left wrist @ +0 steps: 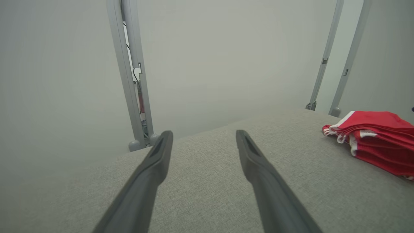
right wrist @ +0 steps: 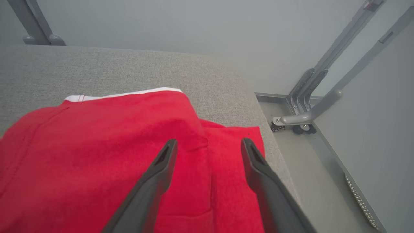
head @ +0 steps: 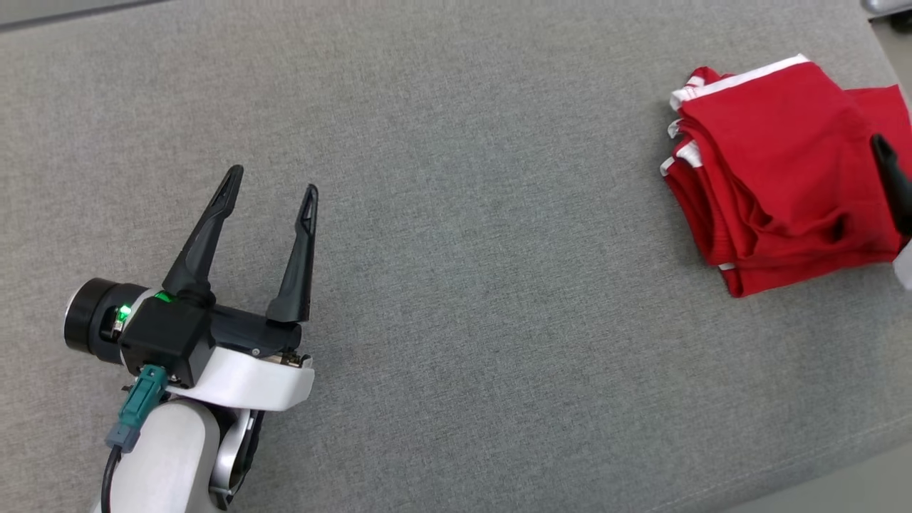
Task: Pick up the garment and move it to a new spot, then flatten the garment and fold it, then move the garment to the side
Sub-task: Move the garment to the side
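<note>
The red garment (head: 776, 171) lies upper right in the head view, under the right gripper (right wrist: 209, 142), spread and empty. The left gripper (head: 273, 182), lower left, sits well apart, also spread

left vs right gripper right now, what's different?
The left gripper hangs over bare grey surface, well away from the folded red garment. The right gripper sits just above that garment at the surface's right end. In the head view the left gripper is in full sight, while the right gripper shows one fingertip at the edge. Shared: both are open and hold nothing.
</note>
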Motion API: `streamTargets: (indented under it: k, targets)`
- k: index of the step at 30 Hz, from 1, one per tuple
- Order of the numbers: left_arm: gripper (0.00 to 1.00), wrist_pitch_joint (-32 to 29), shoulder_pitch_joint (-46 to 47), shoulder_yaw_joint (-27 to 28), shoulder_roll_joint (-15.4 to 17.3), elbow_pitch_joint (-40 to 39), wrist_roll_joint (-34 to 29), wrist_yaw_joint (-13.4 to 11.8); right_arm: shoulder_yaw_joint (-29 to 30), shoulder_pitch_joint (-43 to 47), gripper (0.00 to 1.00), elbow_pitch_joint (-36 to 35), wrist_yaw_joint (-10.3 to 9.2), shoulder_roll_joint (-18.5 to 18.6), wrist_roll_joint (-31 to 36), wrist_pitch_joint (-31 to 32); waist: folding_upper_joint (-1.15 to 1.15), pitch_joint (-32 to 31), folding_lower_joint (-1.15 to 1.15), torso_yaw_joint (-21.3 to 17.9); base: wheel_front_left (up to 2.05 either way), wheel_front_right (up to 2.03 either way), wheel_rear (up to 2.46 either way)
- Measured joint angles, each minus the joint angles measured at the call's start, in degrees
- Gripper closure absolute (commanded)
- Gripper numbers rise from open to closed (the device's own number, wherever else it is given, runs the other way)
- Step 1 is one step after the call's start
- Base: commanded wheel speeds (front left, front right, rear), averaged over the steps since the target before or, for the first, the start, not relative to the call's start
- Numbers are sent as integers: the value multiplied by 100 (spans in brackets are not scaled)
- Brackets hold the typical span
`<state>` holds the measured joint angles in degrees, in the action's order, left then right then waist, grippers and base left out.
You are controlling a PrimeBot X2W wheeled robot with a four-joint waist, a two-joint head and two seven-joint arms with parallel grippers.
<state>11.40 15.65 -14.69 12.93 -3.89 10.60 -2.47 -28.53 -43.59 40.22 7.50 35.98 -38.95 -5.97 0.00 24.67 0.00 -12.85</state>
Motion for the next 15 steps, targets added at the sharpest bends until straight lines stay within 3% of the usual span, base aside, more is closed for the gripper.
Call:
streamTargets:
  k: [5,9,12,15]
  targets:
    - [0,23,-185,35,-22,38,60,-71,432,525,0,-122,0,-301,-288,-408,0,-274,0,-10,0,0,0]
    - [0,33,-284,127,10,-3,157,-134,773,1131,0,-1002,0,-706,-665,-723,0,-494,0,3,0,0,0]
    - [0,48,-405,232,47,-47,212,-192,1169,1560,0,-1681,-5,-904,-549,-844,0,-642,0,25,0,0,0]
    - [0,53,-506,304,59,-100,261,-266,1588,1995,0,-2357,-4,-1343,-165,-878,0,-783,0,66,0,0,0]
